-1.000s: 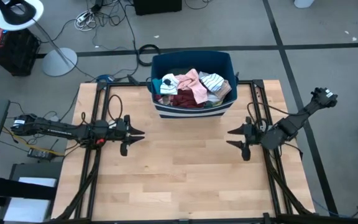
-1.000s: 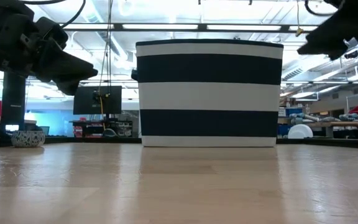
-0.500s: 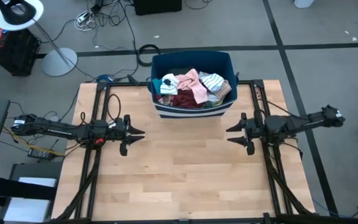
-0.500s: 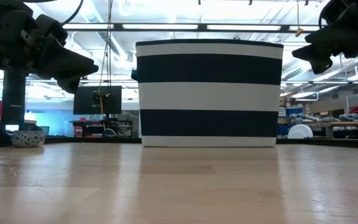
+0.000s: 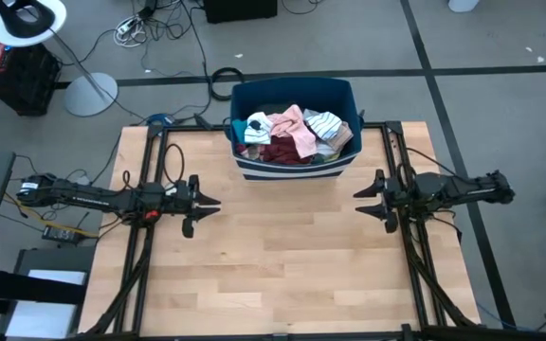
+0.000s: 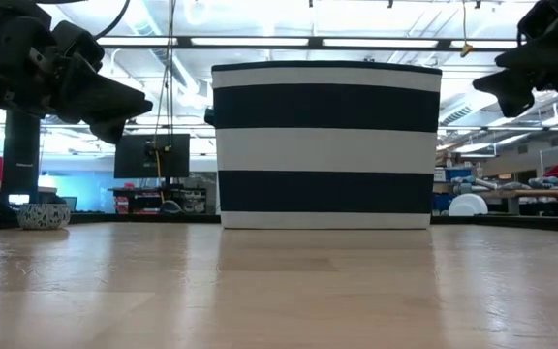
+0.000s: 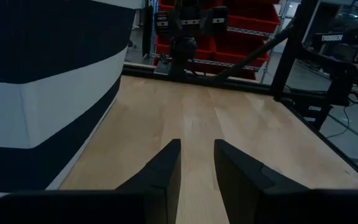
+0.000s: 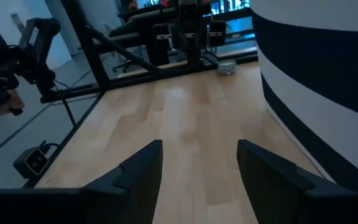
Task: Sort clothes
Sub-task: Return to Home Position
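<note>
Right arm has pulled back toward its edge of the bench over the last second. Right pincer is released and empty. Left pincer hasn't moved, also released. Clothes are piled in the bin. Sorting hasn't begun, just homing.

1. The laundry bin stands at the back edge of the bench, midway across.
2. The clothes lie heaped inside the bin.
3. The left claw hangs over the bench's left side, forward of the bin.
4. The right claw hangs over the right side, facing the left claw, well apart from it.
</note>
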Robot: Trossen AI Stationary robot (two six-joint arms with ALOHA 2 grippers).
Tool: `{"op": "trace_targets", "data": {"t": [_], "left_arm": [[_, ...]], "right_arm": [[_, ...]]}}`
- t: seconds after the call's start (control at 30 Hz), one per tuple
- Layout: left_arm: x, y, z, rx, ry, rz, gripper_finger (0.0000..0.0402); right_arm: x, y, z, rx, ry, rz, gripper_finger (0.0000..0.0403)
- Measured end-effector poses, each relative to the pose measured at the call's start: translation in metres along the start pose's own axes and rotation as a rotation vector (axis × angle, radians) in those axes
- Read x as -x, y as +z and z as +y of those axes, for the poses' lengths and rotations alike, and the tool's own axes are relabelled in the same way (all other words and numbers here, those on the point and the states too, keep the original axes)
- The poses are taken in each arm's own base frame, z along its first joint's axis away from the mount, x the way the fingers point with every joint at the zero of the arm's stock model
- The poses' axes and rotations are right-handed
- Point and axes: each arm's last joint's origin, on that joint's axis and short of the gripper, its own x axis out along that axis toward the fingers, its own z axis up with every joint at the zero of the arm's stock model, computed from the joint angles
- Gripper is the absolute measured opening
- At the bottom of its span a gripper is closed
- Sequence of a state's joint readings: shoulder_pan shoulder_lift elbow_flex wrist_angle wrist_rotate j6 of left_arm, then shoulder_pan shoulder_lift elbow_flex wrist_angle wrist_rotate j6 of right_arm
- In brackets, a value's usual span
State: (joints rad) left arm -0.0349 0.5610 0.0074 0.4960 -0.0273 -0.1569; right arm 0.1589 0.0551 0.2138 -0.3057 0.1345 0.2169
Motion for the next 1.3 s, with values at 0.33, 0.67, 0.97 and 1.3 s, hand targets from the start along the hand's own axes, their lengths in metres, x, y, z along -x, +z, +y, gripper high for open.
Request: {"op": "trace_targets", "data": {"t": [0.33, 0.67, 0.97, 1.3], "left_arm": [[0.007, 0.003, 0.0, 0.008, -0.01, -0.02, 0.0102], [0.028, 0.005, 0.0, 0.008, -0.005, -0.057, 0.0102], [0.036, 0.005, 0.001, -0.031, 0.029, -0.078, 0.0102], [0.036, 0.005, 0.001, -0.043, 0.012, -0.065, 0.0102]], "right_arm": [[0.004, -0.006, -0.002, -0.035, 0.0, 0.011, 0.0208], [0.002, -0.008, -0.002, -0.049, -0.001, 0.014, 0.0208], [0.002, -0.008, -0.002, -0.049, 0.0, 0.009, 0.0208], [0.002, -0.01, -0.002, -0.011, -0.007, 0.032, 0.0208]]}}
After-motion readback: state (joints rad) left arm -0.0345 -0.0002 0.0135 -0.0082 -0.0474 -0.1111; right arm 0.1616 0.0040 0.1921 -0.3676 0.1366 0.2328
